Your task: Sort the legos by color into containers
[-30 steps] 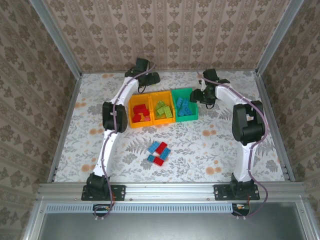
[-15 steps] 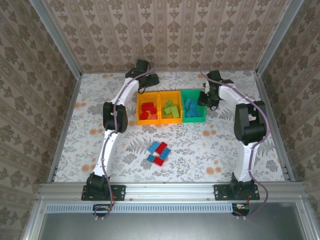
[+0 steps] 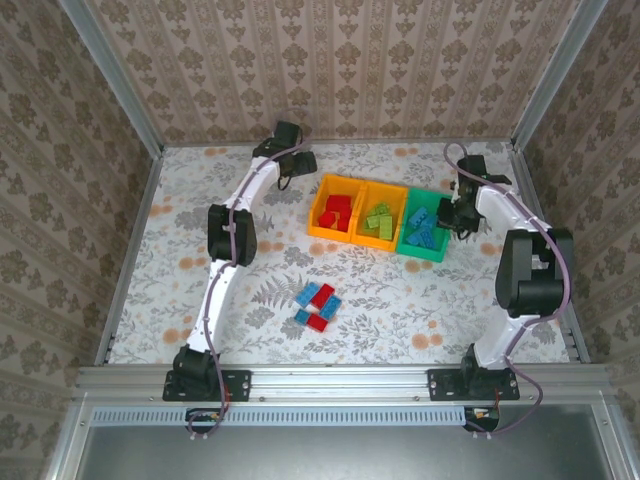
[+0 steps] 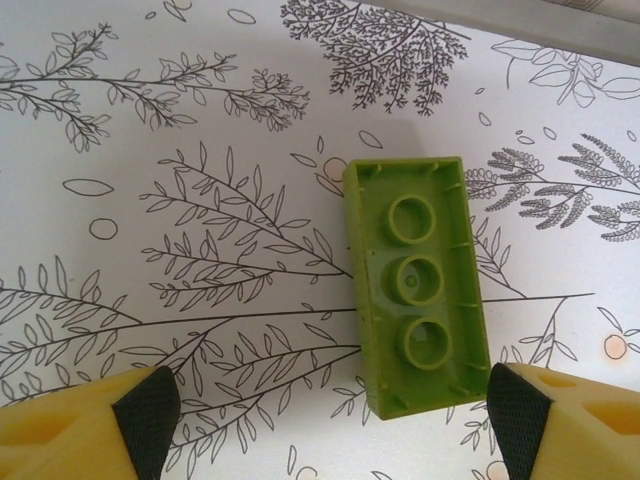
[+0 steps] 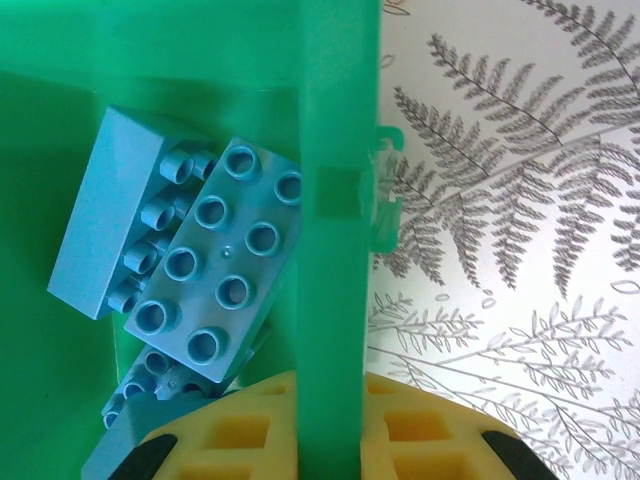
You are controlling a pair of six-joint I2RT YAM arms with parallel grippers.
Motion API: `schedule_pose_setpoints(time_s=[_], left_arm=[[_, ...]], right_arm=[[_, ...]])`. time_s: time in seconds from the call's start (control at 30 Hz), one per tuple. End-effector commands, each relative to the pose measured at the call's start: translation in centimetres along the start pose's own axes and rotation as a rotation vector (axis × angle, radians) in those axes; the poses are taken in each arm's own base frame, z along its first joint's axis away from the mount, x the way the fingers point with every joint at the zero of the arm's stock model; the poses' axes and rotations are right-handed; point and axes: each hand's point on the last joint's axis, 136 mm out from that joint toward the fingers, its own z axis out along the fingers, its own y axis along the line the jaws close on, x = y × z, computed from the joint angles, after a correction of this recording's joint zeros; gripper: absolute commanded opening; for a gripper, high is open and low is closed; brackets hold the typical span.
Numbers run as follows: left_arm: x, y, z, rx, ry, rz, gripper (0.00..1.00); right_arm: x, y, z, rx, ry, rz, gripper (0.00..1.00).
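Note:
Three joined bins stand at the back right of the table: an orange bin (image 3: pixel 335 210) with red legos, an orange bin (image 3: pixel 381 216) with lime green legos, and a green bin (image 3: pixel 424 232) with light blue legos (image 5: pixel 215 290). My right gripper (image 3: pixel 453 215) is shut on the green bin's right wall (image 5: pixel 335 200), one yellow finger on each side. At the far back my left gripper (image 3: pixel 298 165) hangs open over a lime green lego (image 4: pixel 415 285) that lies studs down on the table. This brick sits toward the right finger (image 4: pixel 570 420), apart from the left finger (image 4: pixel 100 430).
A loose cluster of red and light blue legos (image 3: pixel 318 305) lies mid-table, in front of the bins. The patterned cloth around it is bare. A metal frame and wallpapered walls close in the table on three sides.
The row of bins has slid to the right and turned slightly, drawn along by my right gripper on the green bin's wall. My left gripper has hardly moved.

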Motion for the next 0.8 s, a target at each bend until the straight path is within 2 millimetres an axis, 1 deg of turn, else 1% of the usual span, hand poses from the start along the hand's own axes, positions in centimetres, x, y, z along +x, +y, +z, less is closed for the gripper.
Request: schedule_pose_setpoints(time_s=[0.0,0.07,0.2,0.3,0.47,0.57,0.67,0.73,0.77], left_arm=[[0.9,0.6,1.1,-0.02,0.017,0.017,0.86],[1.1,1.3,0.9,-0.06,0.026,-0.001,0.86],[3.2,3.0,1.4,-0.09,0.112,-0.07,0.84],[4.4,4.3,1.5,-0.125,0.16,-0.115,0.83],[5.3,5.8,1.0,-0.183,0.196,-0.175,0.8],[5.5,6.1,1.1,-0.19,0.202,-0.201,0.79],[5.7,5.9,1.2,-0.179,0.207,-0.224,0.79],[5.7,5.2,1.5,-0.134,0.213,-0.248,0.79],[5.4,4.5,1.8,-0.086,0.205,-0.26,0.79]], right_arm=[[0.3,-0.9,-1.5,0.026,-0.019,-0.007,0.16],[0.3,-1.2,-1.7,0.029,-0.02,0.002,0.16],[0.0,-1.4,-2.2,0.031,-0.033,0.013,0.17],[-0.3,-1.5,-2.2,0.022,-0.033,0.024,0.17],[-0.6,-1.7,-2.3,0.009,-0.036,0.037,0.17],[-0.6,-1.7,-2.3,0.005,-0.033,0.042,0.18],[-0.3,-1.9,-2.2,0.005,-0.03,0.046,0.18],[-0.3,-2.1,-2.2,0.0,-0.034,0.054,0.18],[-0.2,-2.1,-2.1,-0.004,-0.033,0.057,0.19]])
